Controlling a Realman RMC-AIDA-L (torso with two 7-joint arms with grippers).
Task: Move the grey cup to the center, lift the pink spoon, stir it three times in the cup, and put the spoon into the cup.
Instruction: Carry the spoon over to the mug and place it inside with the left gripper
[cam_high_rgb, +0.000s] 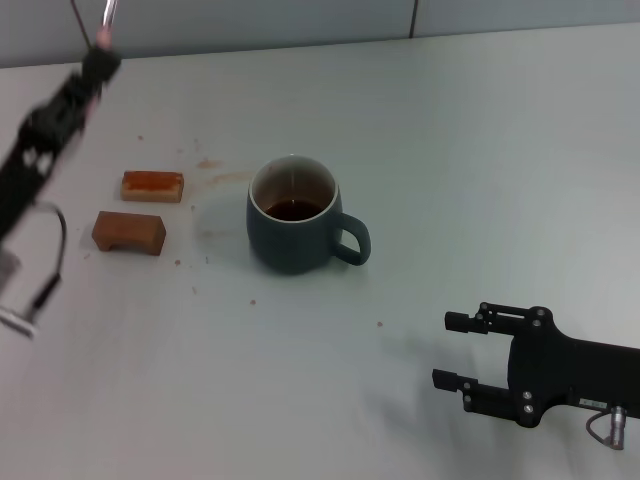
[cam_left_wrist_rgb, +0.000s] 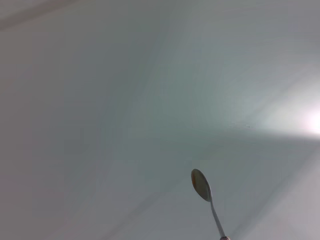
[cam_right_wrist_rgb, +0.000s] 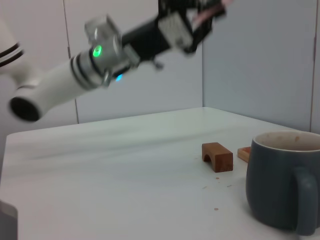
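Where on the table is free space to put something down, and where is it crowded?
Bare table lies beyond and to the right of the grey cup, and in front of it, left of the right gripper. It is crowded left of the cup: two brown blocks sit there, with crumbs around. The left gripper holds the pink spoon high above that side.

Head view: from above, looking forward and down at the table (cam_high_rgb: 470, 150), the grey cup (cam_high_rgb: 293, 228) near centre. Right wrist view: low, near table level, close beside the grey cup (cam_right_wrist_rgb: 282, 182), facing across it toward the wall; shares cup and brown blocks (cam_right_wrist_rgb: 218, 156) with the head view. Left wrist view: raised well above the cup, showing only the pink spoon (cam_left_wrist_rgb: 206, 196) against a blank pale surface.
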